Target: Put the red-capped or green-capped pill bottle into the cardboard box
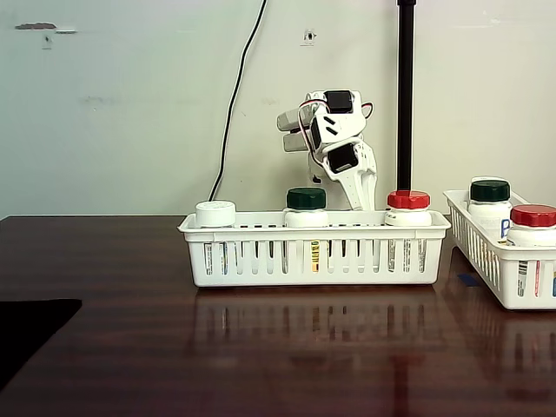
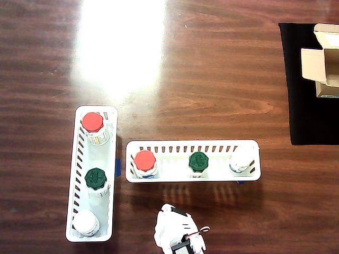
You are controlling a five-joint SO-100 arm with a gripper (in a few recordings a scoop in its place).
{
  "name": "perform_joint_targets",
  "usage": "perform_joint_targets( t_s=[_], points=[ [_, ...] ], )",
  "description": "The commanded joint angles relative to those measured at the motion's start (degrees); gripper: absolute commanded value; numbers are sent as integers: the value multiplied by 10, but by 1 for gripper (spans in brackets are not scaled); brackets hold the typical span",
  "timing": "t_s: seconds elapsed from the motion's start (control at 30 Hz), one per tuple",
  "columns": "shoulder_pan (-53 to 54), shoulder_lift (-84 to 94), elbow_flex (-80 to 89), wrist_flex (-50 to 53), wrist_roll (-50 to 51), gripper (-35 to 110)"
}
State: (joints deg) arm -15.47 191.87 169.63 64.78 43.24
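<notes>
The white robot arm's gripper [image 1: 363, 201], hiding its fingers behind the white slotted basket [image 1: 314, 256], is getting ready to reach for the small white red-capped pill bottle [image 2: 145, 163] there, far from the brown cardboard box [image 2: 323, 61].

The dark brown wooden table [image 2: 212, 69] carries two white slotted baskets, one [image 2: 192, 179] lying crosswise near the arm and one [image 2: 74, 174] lengthwise just beside it, and, well apart, a black mat [image 2: 307, 95] on which the cardboard box [image 2: 323, 61] stands.
</notes>
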Motion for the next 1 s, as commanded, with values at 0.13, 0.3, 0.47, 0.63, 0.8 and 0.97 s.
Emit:
perform_joint_targets(
  t_s=[0.13, 0.3, 0.47, 0.63, 0.8, 0.97],
  points=[
    [166, 50, 0, -184, 542, 0],
    [159, 50, 0, -184, 539, 0],
    [158, 50, 0, -185, 543, 0],
    [156, 50, 0, -192, 540, 0],
    [155, 50, 0, -207, 530, 0],
    [171, 50, 0, -214, 540, 0]
  ],
)
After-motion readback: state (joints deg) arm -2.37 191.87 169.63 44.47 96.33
